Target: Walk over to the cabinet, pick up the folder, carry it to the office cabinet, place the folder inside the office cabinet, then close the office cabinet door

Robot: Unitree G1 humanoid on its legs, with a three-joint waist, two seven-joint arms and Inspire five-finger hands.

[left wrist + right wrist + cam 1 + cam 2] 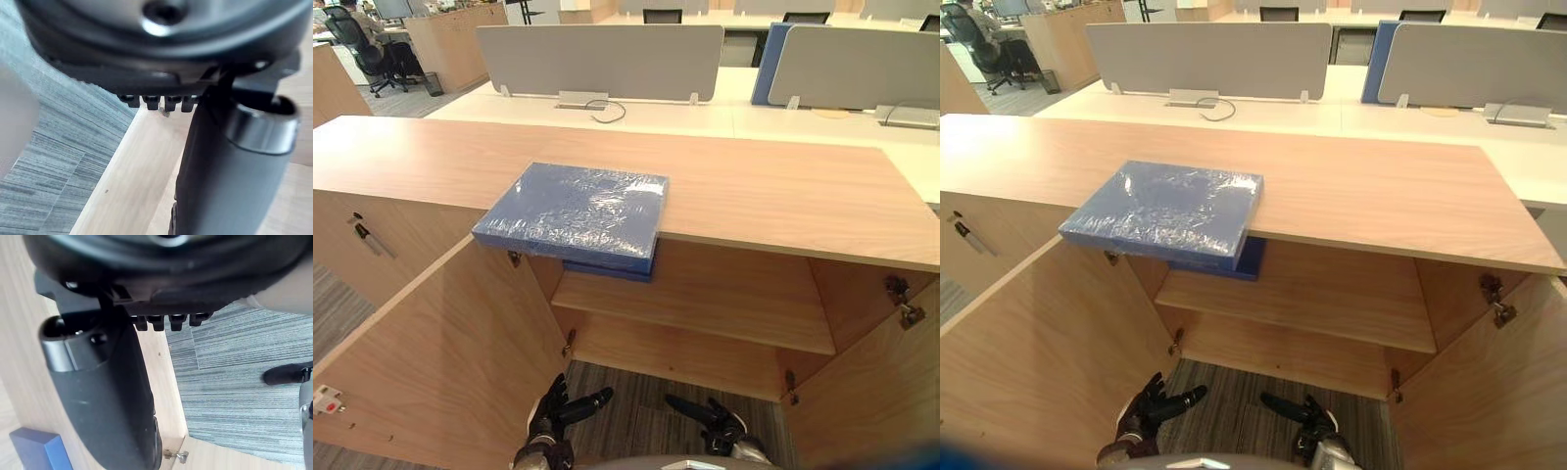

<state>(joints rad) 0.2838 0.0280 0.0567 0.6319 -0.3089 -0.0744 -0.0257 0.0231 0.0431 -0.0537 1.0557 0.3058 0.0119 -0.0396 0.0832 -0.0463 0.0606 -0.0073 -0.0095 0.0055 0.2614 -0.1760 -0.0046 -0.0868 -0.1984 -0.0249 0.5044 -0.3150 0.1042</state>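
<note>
Blue under clear wrap, a pack lies on the wooden worktop, its near edge overhanging the open cabinet below. The left robot hand and right robot hand hang low, fingers relaxed and empty. The folder looks already placed inside the cabinet. Next, the left hand should move out to close the left door.
</note>
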